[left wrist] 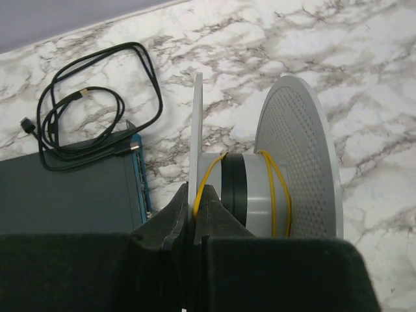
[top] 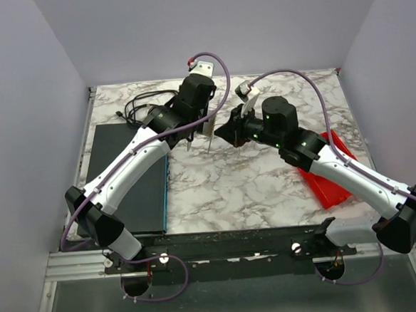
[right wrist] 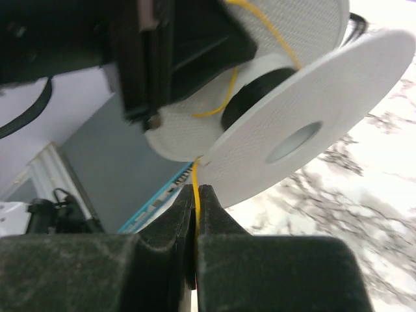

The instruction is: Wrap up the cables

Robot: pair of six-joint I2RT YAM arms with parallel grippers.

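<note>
Pincers are clamping: the right pincer point(right wrist: 196, 198) is pinching the yellow wire point(right wrist: 195, 177) at the rim of the spool point(right wrist: 338, 84), and the left pincer point(left wrist: 195, 211) is gripping that spool by one flange. Wire is looping round its hub. Farther off, a black cord point(left wrist: 152, 77) is lying on the counter point(left wrist: 312, 39).

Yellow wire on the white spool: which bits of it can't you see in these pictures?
1. Right wrist view: the thin yellow wire vanishes at its lower end between the shut fingers of the right gripper.
2. Left wrist view: the left gripper, shut on the white plastic spool by its rim, covers the spool's lower part and the wire there.
3. Top view: the wire is too thin to make out.
</note>
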